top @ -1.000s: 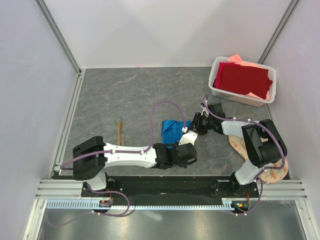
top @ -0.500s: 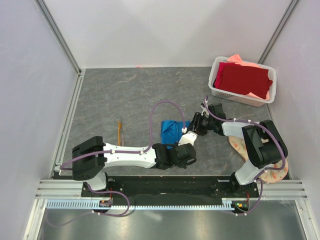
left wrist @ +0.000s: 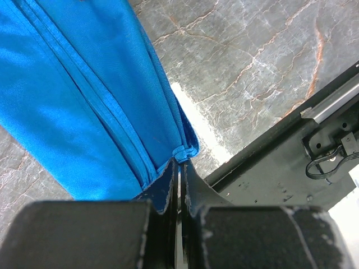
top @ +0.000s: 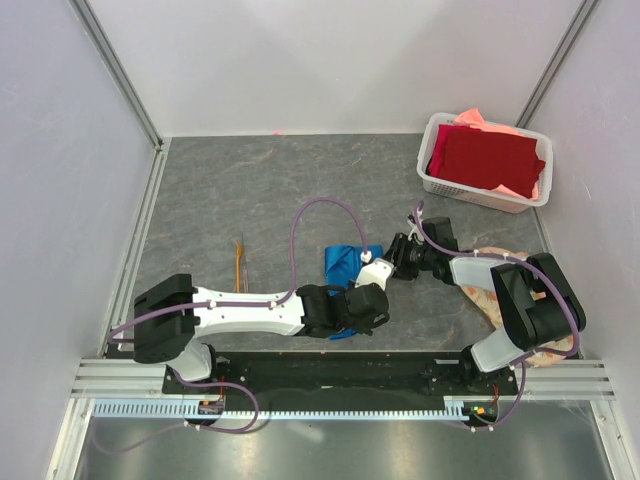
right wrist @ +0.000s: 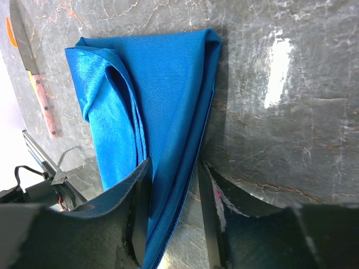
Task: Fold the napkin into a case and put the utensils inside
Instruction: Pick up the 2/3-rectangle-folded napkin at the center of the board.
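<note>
The bright blue napkin (top: 343,260) lies folded in narrow layers at the table's middle. In the left wrist view, the napkin (left wrist: 84,84) stretches up and away from my left gripper (left wrist: 180,162), which is shut on its hemmed corner. From above, my left gripper (top: 348,326) is raised near the front rail. My right gripper (top: 390,262) is at the napkin's right edge. In the right wrist view its jaws (right wrist: 174,168) stand apart, with the napkin's (right wrist: 162,84) folded edge running between them. The thin orange-brown utensils (top: 238,262) lie apart to the left and show in the right wrist view (right wrist: 42,101).
A white basket (top: 432,178) at the back right holds a dark red cloth (top: 488,158) over a salmon-pink one (top: 478,118). A floral mat (top: 545,350) lies under my right arm. The black base rail (left wrist: 280,151) runs close to the held corner.
My left gripper has risen slightly with the napkin corner. My right arm has shifted a little to the right and nearer.
</note>
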